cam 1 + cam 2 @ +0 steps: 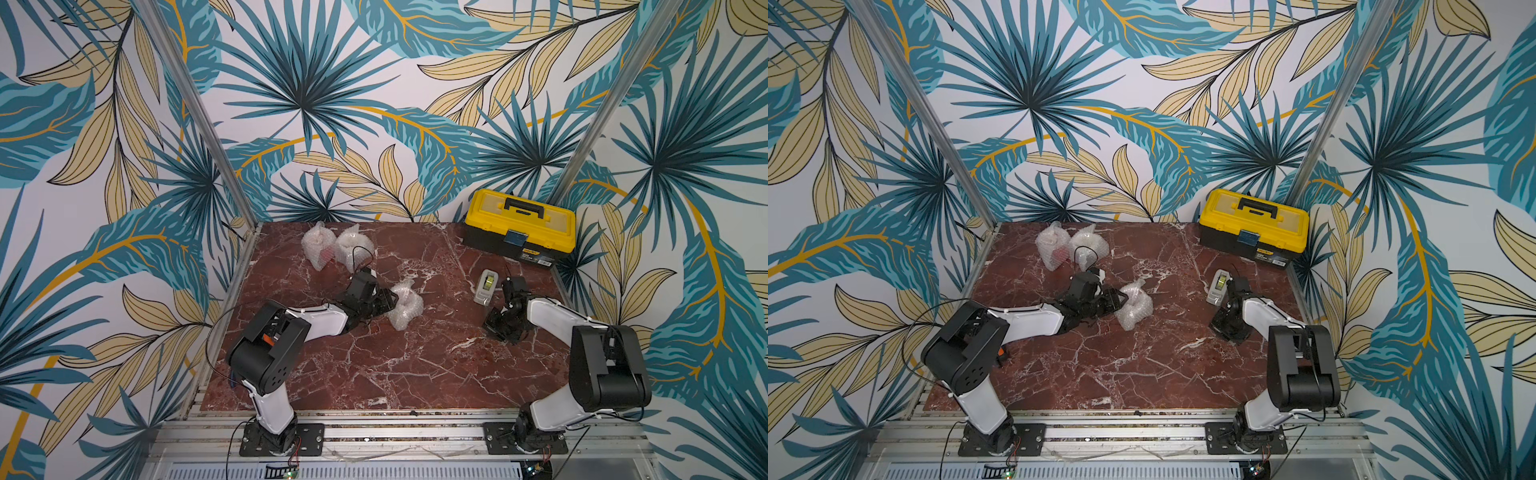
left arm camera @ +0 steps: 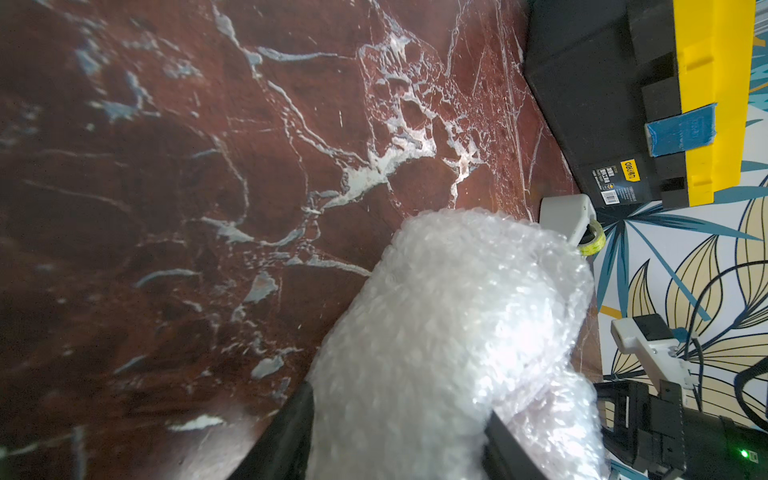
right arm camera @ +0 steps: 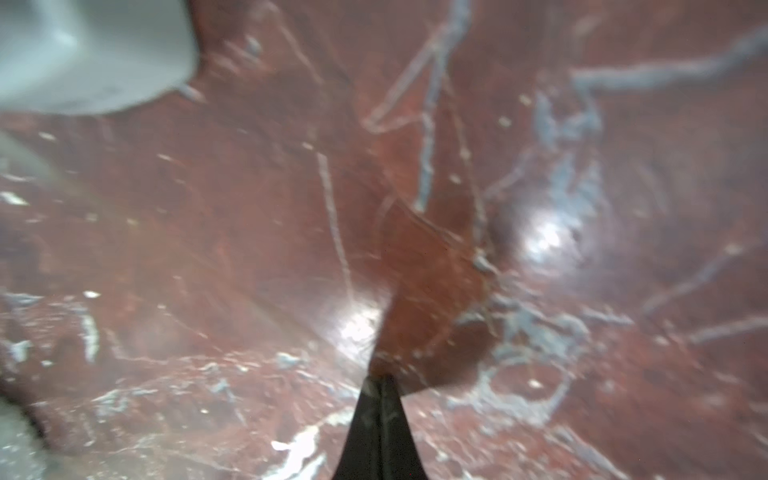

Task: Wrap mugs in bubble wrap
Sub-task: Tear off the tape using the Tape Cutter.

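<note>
Red-veined marble forms the worktop (image 1: 374, 374). Near its middle the left gripper (image 1: 390, 300) grasps a bubble wrap bundle (image 1: 406, 305), a jaw on either side; what is inside does not show. A second bundle (image 1: 318, 247), with red showing through, and a third bundle (image 1: 352, 247) lie touching near the far left corner. Near the right edge the right gripper (image 3: 380, 388) is clenched on a blurred clear strip (image 3: 428, 299), just beside the tape dispenser (image 1: 486, 286). A yellow toolbox (image 1: 519, 224) sits at the far right corner.
</note>
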### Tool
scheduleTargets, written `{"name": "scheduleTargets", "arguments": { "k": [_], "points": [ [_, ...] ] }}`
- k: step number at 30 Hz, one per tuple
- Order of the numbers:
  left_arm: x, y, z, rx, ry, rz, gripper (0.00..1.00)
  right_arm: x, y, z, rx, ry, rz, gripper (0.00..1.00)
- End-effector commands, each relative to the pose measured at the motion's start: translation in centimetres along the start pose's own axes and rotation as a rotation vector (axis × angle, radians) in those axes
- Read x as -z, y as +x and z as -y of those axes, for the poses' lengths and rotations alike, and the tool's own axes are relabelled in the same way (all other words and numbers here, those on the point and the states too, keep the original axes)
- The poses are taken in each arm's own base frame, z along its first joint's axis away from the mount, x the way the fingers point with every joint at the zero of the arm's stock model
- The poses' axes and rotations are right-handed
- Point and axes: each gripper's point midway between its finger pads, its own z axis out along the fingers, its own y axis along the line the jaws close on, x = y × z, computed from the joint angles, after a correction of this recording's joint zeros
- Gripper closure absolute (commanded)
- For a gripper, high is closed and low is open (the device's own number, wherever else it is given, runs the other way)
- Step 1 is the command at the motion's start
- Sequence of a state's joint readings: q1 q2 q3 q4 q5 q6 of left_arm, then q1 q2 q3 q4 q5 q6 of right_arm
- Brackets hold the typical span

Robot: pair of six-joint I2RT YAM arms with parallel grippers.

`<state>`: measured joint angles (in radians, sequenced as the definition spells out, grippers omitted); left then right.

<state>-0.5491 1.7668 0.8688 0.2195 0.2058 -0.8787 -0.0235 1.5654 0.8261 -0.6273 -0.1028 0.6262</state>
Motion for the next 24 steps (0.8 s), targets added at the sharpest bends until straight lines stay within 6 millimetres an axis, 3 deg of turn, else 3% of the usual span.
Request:
{"name": "scheduleTargets", "arguments": {
  "k": [1, 7, 9, 14, 18, 24],
  "points": [
    [-0.5, 4.9, -6.4, 0.024, -0.215, -0.153, 0.46, -0.7, 5.6, 6.9, -0.033, 0.305, -0.195, 1.0],
    [-0.5, 5.1, -6.7, 0.022, -0.219, -0.158, 0.46, 0.1, 5.7, 7.6, -0.031, 0.327, -0.172, 1.0],
    [-0.5, 5.1, -6.5, 0.017, -0.214, -0.159, 0.46, 1.2, 5.1, 6.5, -0.028, 0.255, -0.118, 1.0],
    [-0.7, 5.2, -5.9, -0.017, -0.2, -0.167, 0.46, 6.1, 4.1, 0.0, 0.037, -0.084, -0.036, 1.0],
    [-0.7, 5.4, -5.4, -0.053, -0.187, -0.175, 0.46, 10.9, 3.6, -4.4, 0.107, -0.223, -0.005, 1.0],
    [-0.8, 5.5, -4.8, -0.084, -0.168, -0.182, 0.46, 15.1, 4.2, -12.8, 0.207, -0.436, -0.031, 1.0]
  ]
}}
